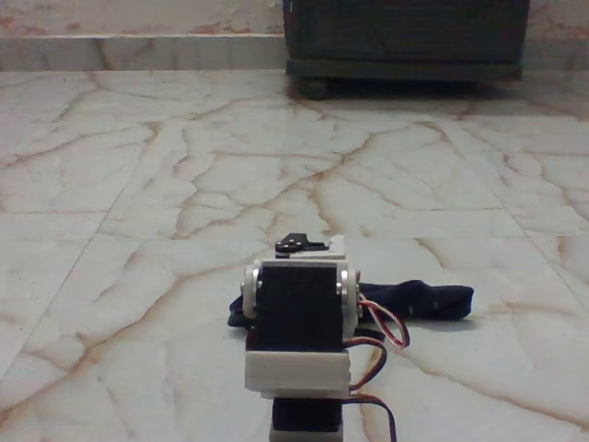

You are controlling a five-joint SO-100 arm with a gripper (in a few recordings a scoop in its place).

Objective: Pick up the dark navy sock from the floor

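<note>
The dark navy sock (433,300) lies flat on the floor (138,184), a glossy cream marble with brown veins. It stretches from beside the arm's left side out to the right. The white and black arm stands in the near centre of the fixed view and covers the sock's middle. Above the wrist block I see only the top of the gripper (308,245), a black piece and a white piece, well above the floor. Its fingers are hidden behind the arm, so whether they touch or hold the sock cannot be told.
A dark cabinet on wheels (405,41) stands at the back right against a low marble step (138,51). Red and dark cables (391,331) loop off the arm's right side. Bare tiles lie to the left and beyond the arm.
</note>
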